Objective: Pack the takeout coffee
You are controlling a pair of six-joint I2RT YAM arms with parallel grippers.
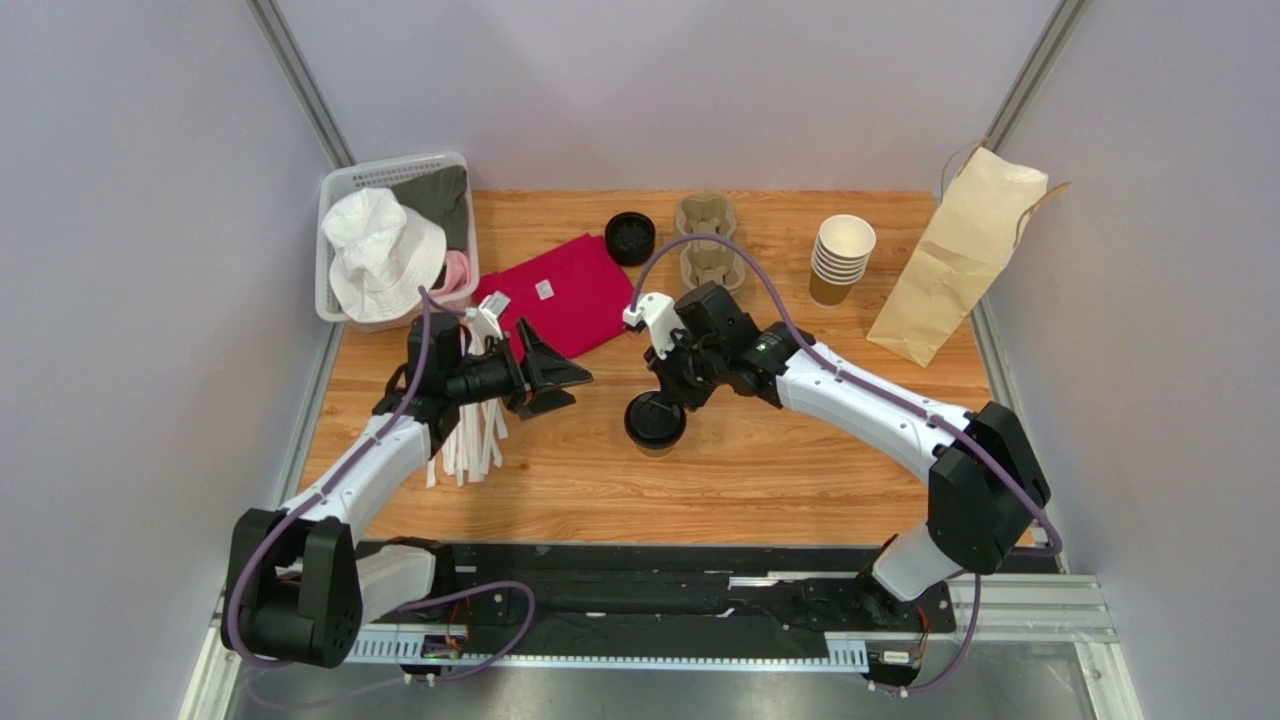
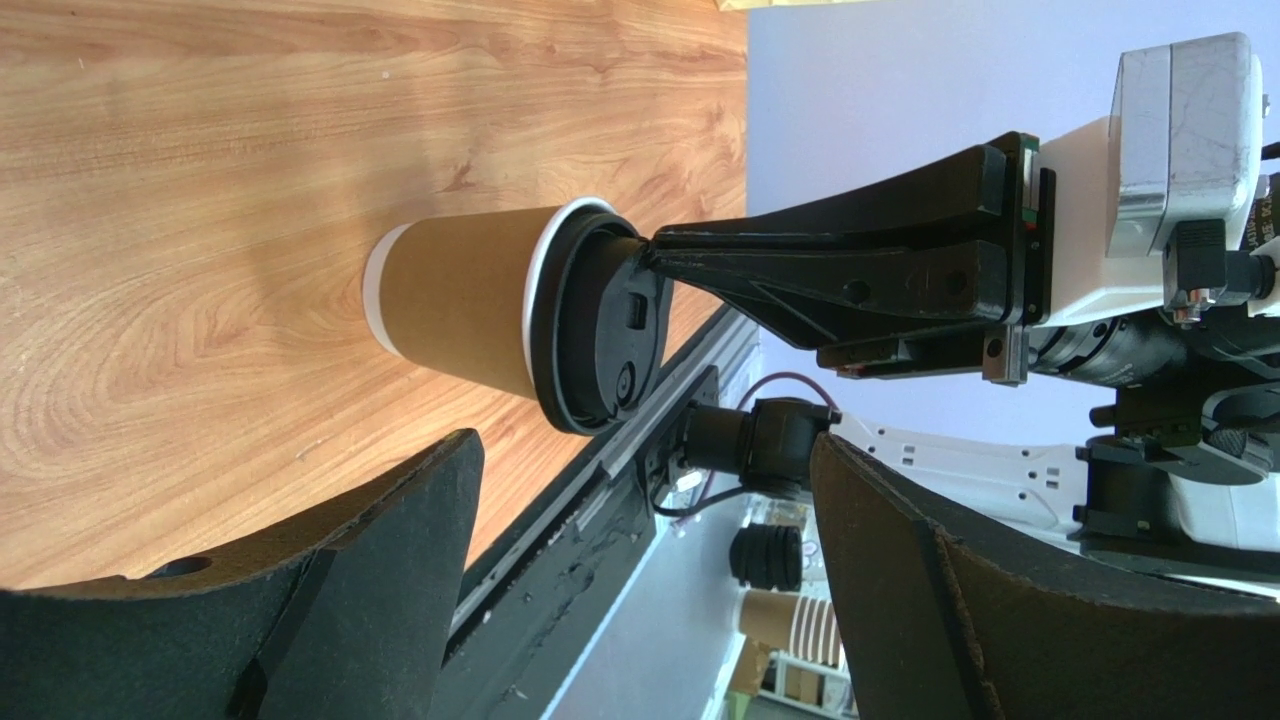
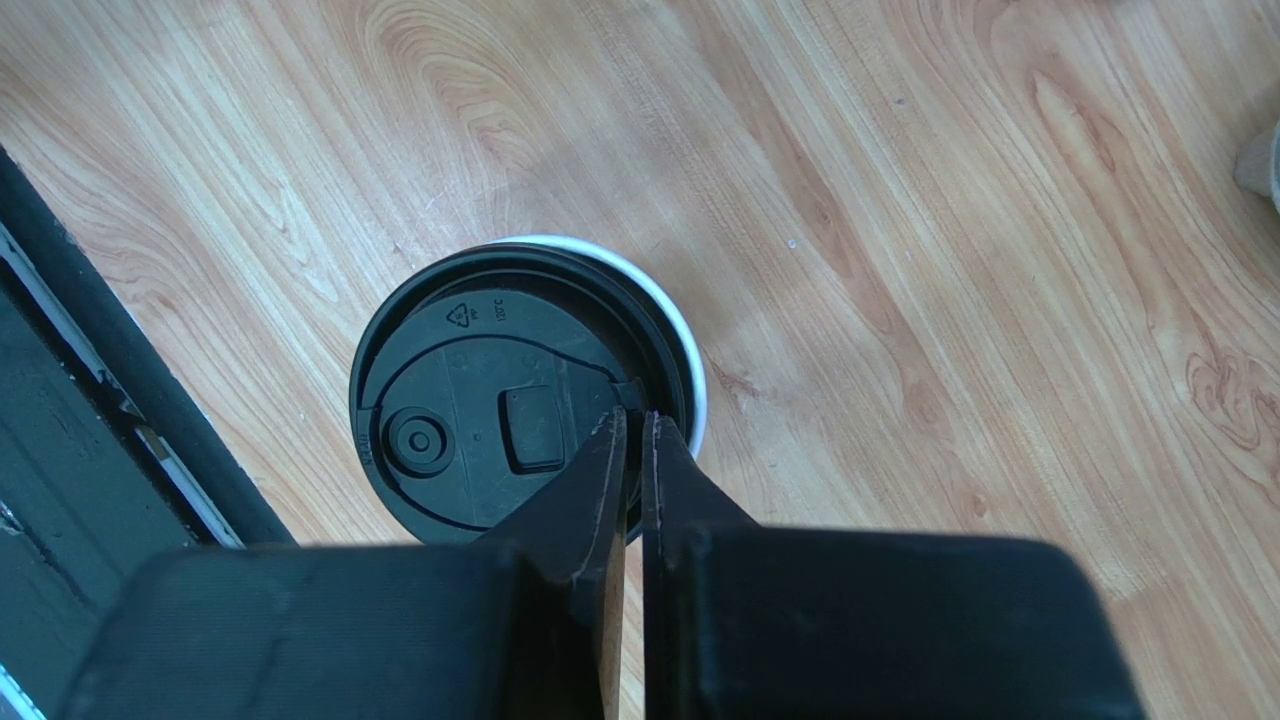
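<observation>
Right gripper [image 3: 634, 423]: my jaws are drawn together with only a sliver of a gap between them, and the tips rest on the black lid of the takeout coffee [image 1: 655, 422] at its rim, on the side towards the back of the table. Whether the rim itself is pinched between the tips cannot be determined from either wrist view. The cup stands upright on the wooden table [image 1: 781, 480], roughly mid-table and slightly towards the near edge, its brown kraft wall and white base ring visible from my left wrist. Left gripper [image 1: 568, 383]: jaws spread wide, empty, turned sideways to face the cup from its left, near it but not touching. Beneath my left arm lies a bundle of white strips [image 1: 473, 438]. Further back lie a red cloth [image 1: 559, 294], a white basket [image 1: 338, 195] holding a white hat [image 1: 379, 248], a loose black lid [image 1: 630, 237], a pulp cup carrier [image 1: 706, 245], a stack of lidless paper cups [image 1: 842, 258] and a brown paper bag [image 1: 962, 255] leaning at the far right corner, all well apart from the cup.
</observation>
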